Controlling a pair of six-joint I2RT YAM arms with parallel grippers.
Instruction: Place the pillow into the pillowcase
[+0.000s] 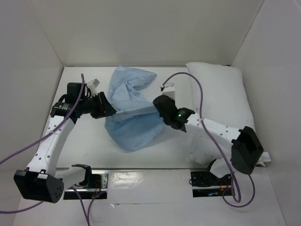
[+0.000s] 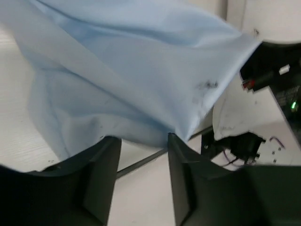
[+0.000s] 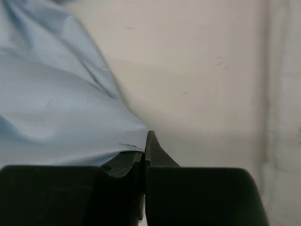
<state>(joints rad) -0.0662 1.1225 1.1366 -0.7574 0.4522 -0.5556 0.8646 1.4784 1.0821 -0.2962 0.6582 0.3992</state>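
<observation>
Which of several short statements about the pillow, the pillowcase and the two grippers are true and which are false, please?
1. The pillow is inside the pillowcase. False: it lies bare at the table's far right, outside the blue cloth.
2. The right gripper is shut on the pillowcase's edge. True.
3. The left gripper is clamped fully shut. False: its jaws stand apart.
4. The pillowcase lies between the two grippers. True.
</observation>
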